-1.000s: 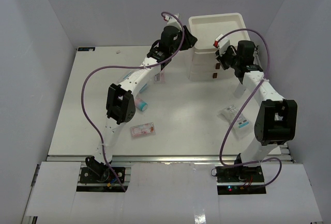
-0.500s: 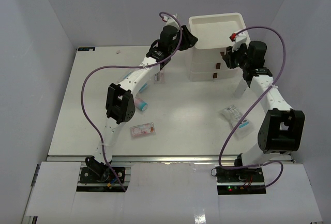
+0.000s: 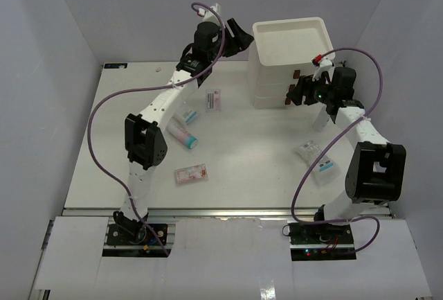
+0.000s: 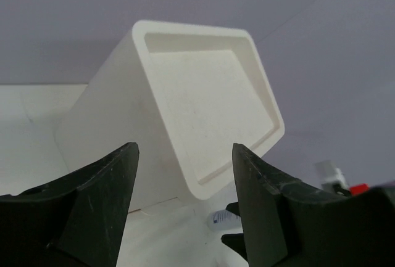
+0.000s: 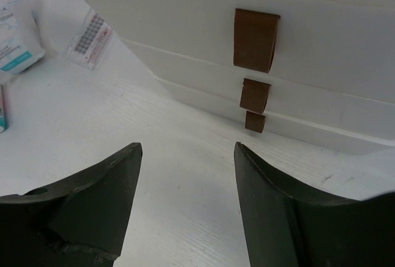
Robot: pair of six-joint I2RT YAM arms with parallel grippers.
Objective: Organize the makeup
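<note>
In the overhead view the left gripper (image 3: 237, 32) hung at upper centre, just left of the white drawer box (image 3: 287, 54). Its wrist view showed both fingers (image 4: 102, 208) spread apart with nothing between them, only the box's shallow top tray beyond. The right gripper (image 3: 296, 94) sat at the box's front, lower right of it, also gaping and empty. Its own camera looked between the fingers (image 5: 92, 211) at three brown handles (image 5: 255, 40) stacked one under another. The makeup lay loose on the table (image 3: 249, 168) – a pink-and-white sachet (image 3: 214, 99) left of the box, the pink tube (image 3: 183, 134) with its teal cap lower left of that, and a second sachet (image 3: 191, 174) nearer the bottom. A clear printed packet and a pale bottle lay at the right, beside the right arm.
</note>
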